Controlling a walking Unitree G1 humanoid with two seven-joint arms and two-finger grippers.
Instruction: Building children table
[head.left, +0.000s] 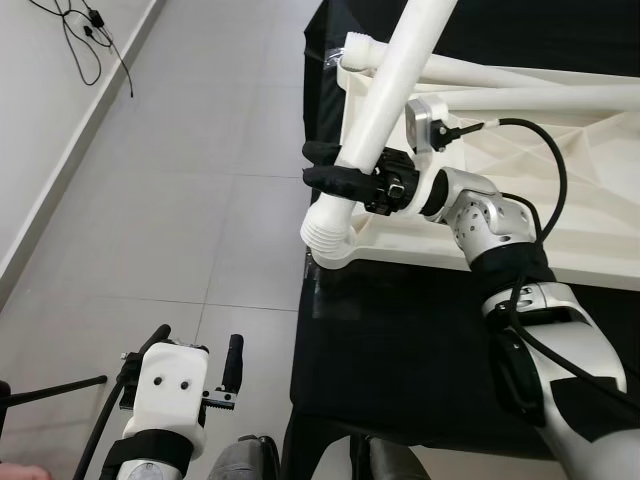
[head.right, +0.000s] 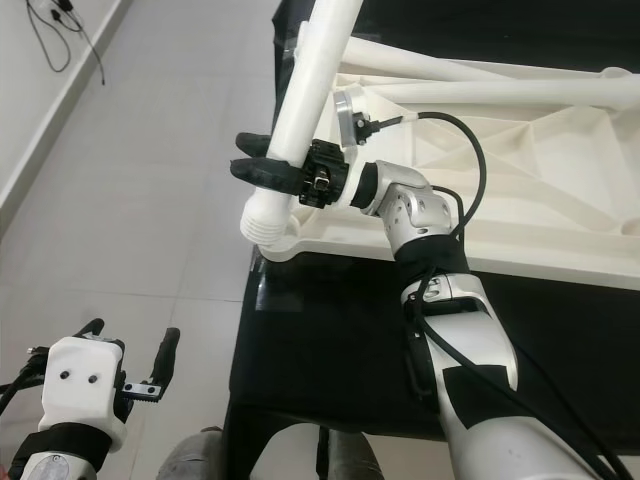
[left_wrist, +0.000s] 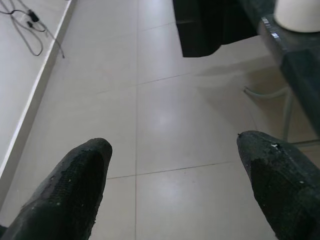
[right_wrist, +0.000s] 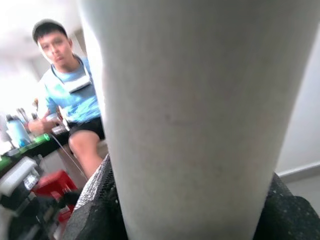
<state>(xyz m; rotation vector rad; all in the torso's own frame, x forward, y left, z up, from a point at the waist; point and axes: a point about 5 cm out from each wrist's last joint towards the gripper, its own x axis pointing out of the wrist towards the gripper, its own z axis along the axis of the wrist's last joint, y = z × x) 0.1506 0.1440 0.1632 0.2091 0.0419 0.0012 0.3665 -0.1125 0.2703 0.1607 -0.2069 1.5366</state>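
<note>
The right tool (head.left: 322, 166) pinches a smooth white plastic table leg (head.left: 385, 117) between its two black fingers. The round tube slants, its ribbed threaded end (head.left: 326, 231) low at the corner of the upturned white tabletop (head.left: 560, 190), whose underside is ribbed. The tabletop lies on a black counter (head.left: 400, 340). The left tool (head.left: 196, 357) hangs low over pale glossy floor tiles (head.left: 190, 200), textured fingers spread and holding nothing. A seated person in a blue shirt (right_wrist: 70, 100) appears in the right wrist view.

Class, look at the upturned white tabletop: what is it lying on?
The white tabletop rests upside down on a black cloth that hangs past the edge. The support under the cloth is covered. The right gripper holds a white leg at its corner.
</note>
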